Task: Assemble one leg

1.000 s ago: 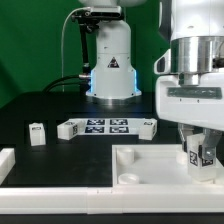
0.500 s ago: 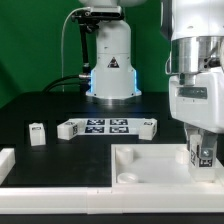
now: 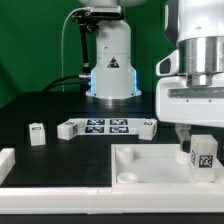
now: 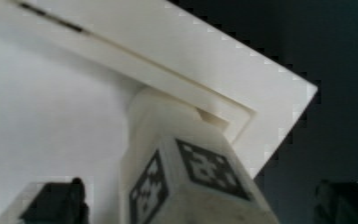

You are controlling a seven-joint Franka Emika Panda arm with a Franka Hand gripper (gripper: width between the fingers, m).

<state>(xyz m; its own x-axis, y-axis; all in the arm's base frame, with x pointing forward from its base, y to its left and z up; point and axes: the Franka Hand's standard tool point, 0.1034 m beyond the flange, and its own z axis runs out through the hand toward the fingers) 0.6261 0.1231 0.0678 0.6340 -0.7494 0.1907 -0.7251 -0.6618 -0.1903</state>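
A small white leg (image 3: 204, 156) with a black-and-white tag stands on the large white square panel (image 3: 150, 170) near its corner on the exterior view's right. My gripper (image 3: 200, 146) hangs right over it with a finger on either side. In the wrist view the leg (image 4: 190, 165) rises between the two dark fingertips (image 4: 55, 203), with a gap on each side, so the gripper (image 4: 197, 206) is open. The panel's edge (image 4: 247, 70) shows behind the leg. A second leg (image 3: 37, 133) lies loose at the exterior view's left.
The marker board (image 3: 105, 127) lies mid-table behind the panel. A white part (image 3: 6, 165) sits at the left edge of the exterior view. The arm's base (image 3: 111, 60) stands at the back. A round socket (image 3: 128, 177) shows at the panel's near left corner.
The gripper opened and moved a little sideways. The leg's tagged face now shows more fully below the hand.
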